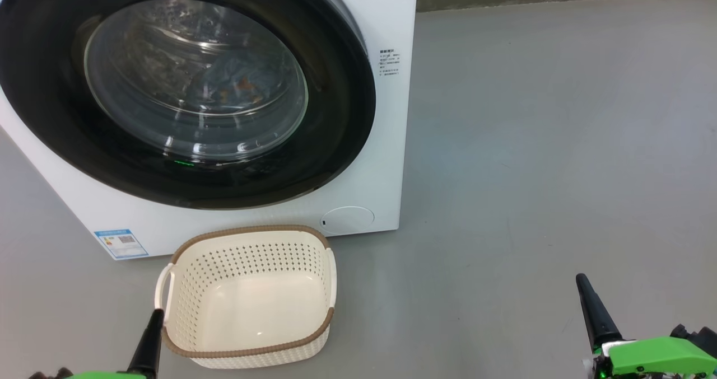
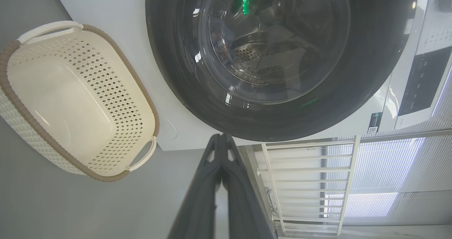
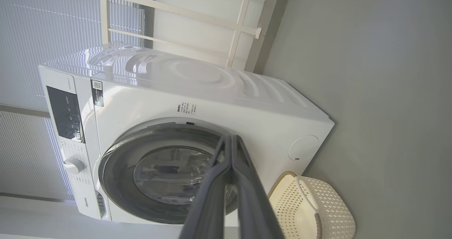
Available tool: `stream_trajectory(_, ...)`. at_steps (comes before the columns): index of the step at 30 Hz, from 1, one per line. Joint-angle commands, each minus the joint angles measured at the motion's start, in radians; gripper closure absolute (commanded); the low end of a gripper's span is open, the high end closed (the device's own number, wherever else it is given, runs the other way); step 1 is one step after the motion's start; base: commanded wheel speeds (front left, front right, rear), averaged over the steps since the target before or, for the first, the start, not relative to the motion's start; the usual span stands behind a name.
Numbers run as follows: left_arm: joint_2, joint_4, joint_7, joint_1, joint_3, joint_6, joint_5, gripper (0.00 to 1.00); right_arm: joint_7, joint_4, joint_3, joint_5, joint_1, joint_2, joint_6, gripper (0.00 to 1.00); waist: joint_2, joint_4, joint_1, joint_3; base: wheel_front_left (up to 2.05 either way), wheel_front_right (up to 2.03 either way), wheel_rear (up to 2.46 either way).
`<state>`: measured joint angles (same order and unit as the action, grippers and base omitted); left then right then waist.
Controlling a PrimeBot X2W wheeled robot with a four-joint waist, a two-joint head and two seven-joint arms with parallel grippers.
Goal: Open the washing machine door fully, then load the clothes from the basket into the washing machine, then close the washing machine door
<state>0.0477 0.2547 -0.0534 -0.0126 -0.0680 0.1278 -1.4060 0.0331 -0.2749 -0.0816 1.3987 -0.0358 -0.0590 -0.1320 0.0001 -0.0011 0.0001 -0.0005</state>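
The white washing machine (image 1: 386,144) has its glossy black-rimmed round door (image 1: 196,82) shut, with light blue printed clothes (image 1: 235,82) behind the glass. The cream perforated plastic basket (image 1: 252,256) stands empty in front. The left gripper (image 1: 148,340) and right gripper (image 1: 594,306) rest nearest, jaws pressed together, holding nothing: the work looks finished.

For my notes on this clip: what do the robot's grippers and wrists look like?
The left gripper and right gripper each end in long, tapering black fingers. Bright green housings sit behind them. In the wrist views the fingers look dark grey, with small cut-outs near the tips.
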Motion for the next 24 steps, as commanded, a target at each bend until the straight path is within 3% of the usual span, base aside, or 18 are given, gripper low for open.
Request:
stream_trajectory(1,0.011,-0.018,-0.010,-0.058,-0.031,0.002,-0.030,1.00,0.010,0.029,0.011,0.042,-0.050,-0.009,0.001,1.00,-0.0001,0.000,0.0000,0.000,0.00,0.00,0.00)
stream_trajectory(19,0.003,-0.010,-0.060,-0.095,-0.046,0.003,-0.201,1.00,0.062,0.031,-0.009,0.227,-0.070,-0.008,0.001,1.00,-0.0001,0.001,0.0000,0.004,0.00,0.00,0.00)
stream_trajectory(24,0.003,-0.010,-0.060,-0.095,-0.046,0.003,-0.202,1.00,0.063,0.031,-0.011,0.228,-0.070,-0.007,0.001,1.00,-0.0001,0.001,0.0000,0.004,0.00,0.00,0.00)
